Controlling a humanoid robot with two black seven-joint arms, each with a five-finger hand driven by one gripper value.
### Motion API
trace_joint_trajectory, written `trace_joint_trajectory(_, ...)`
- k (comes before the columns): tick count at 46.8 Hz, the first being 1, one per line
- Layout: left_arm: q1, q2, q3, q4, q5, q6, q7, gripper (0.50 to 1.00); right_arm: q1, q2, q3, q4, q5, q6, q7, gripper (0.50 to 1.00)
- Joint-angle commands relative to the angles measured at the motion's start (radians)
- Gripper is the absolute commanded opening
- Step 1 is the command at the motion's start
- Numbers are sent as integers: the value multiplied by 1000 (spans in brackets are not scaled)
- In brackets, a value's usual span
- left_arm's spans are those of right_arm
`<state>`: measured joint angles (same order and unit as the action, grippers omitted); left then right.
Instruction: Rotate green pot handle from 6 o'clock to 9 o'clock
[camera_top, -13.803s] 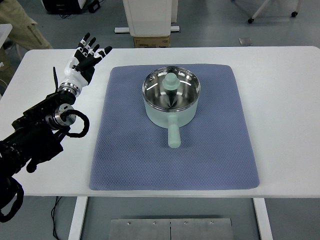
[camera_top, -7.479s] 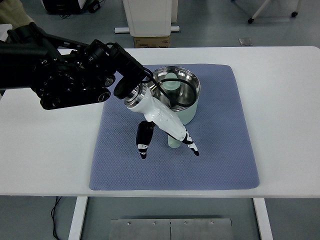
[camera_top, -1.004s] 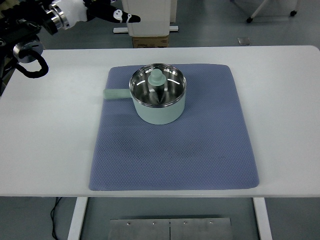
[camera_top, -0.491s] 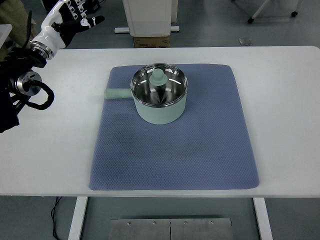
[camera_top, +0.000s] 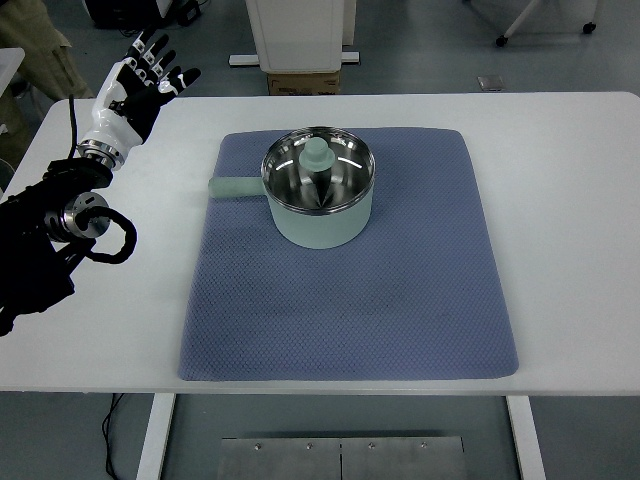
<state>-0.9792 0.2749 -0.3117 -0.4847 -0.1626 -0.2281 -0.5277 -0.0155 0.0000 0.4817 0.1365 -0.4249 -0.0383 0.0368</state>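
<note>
Reaching in from the left edge of the top view, the left arm lies across the white surface (camera_top: 560, 200) well to the left of the green pot (camera_top: 318, 197), its dark forearm angled up toward the far-left corner. The left robot hand (camera_top: 135, 85) sits at that corner, palm raised and fingers (camera_top: 158, 45) spread apart and extended, holding nothing and touching nothing. A black cable loops beside the wrist joint.

The green pot stands upright on the blue mat (camera_top: 345, 300), in the mat's far half and a little left of its middle. Its lid knob (camera_top: 317, 153) rises above the shiny steel interior. The pot handle (camera_top: 233, 187) sticks straight out to the left of the pot, lying over the mat's left edge.
</note>
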Motion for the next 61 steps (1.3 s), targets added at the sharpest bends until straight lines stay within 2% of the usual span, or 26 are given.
trace_joint_trajectory(1, 17, -5, -20, 0, 0, 6, 0, 1000, 0, 0, 0, 0, 0, 0, 0, 1000)
trace_joint_trajectory(21, 76, -49, -115, 0, -28, 7, 3, 1000, 0, 0, 0, 0, 0, 0, 0, 1000)
trace_joint_trajectory(61, 120, -140, -141, 0, -109, 23, 5, 1000, 0, 0, 3, -3, 2, 0, -3, 1000)
